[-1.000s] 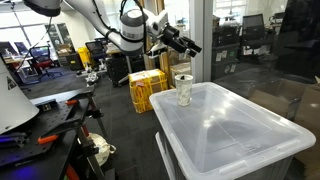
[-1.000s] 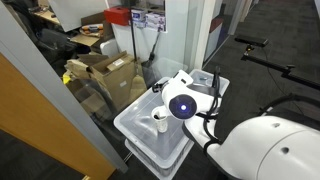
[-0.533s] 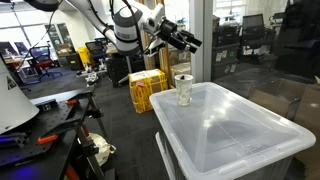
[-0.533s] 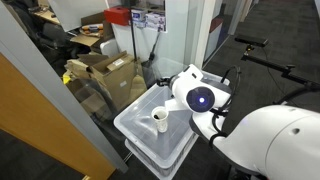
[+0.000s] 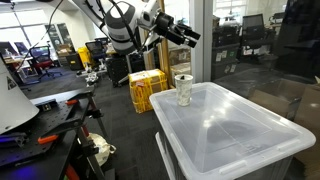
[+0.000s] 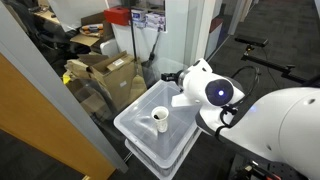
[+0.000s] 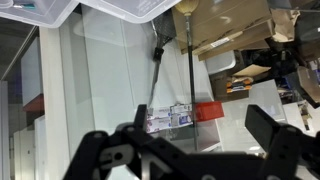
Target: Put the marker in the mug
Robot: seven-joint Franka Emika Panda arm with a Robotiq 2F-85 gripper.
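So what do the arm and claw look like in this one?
The arm is glossy white with rounded segments; one joint has a dark round cap with a blue centre. The claw is black, with two blocky fingers.

Small whitish mug alone nr corner of clear plastic bin lid; rest of lid bare, approach from above open. Glass partition alongside; yellow plastic crate behind, lower.

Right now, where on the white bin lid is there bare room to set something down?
The bin lid is bare from the mug at its far corner to the near edge. The gripper hangs open, high above the mug. It is not crowded around the mug.
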